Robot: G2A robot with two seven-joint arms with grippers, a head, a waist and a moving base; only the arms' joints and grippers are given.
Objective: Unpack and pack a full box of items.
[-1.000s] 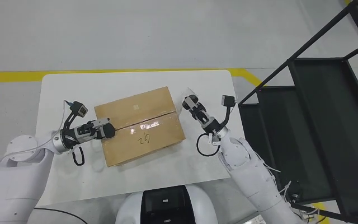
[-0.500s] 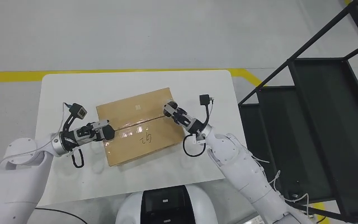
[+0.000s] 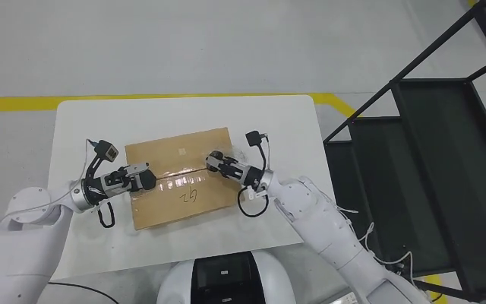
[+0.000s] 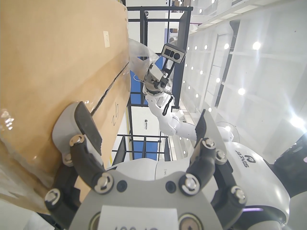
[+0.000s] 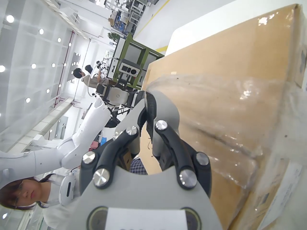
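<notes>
A closed brown cardboard box (image 3: 178, 182) lies in the middle of the white table (image 3: 91, 121). A strip of clear tape (image 4: 139, 57) is lifted off its top seam. My right gripper (image 3: 215, 162) is over the seam in the box's right part, shut on that tape (image 5: 215, 101); its fingertips (image 5: 148, 104) are pressed together. My left gripper (image 3: 144, 179) is at the box's left end, open. One of its fingers (image 4: 87, 123) lies against the box (image 4: 60, 60) and the other is in free air. My right gripper (image 4: 153, 78) shows far off in the left wrist view.
A black metal rack (image 3: 410, 152) stands just off the table's right side. A yellow floor line (image 3: 30, 101) runs behind the table. Bare table lies behind and in front of the box.
My right gripper has travelled left from just off the box's right end to over its right part, pulling the tape along the seam. The box has slid and turned slightly to the left. The left arm stayed put.
</notes>
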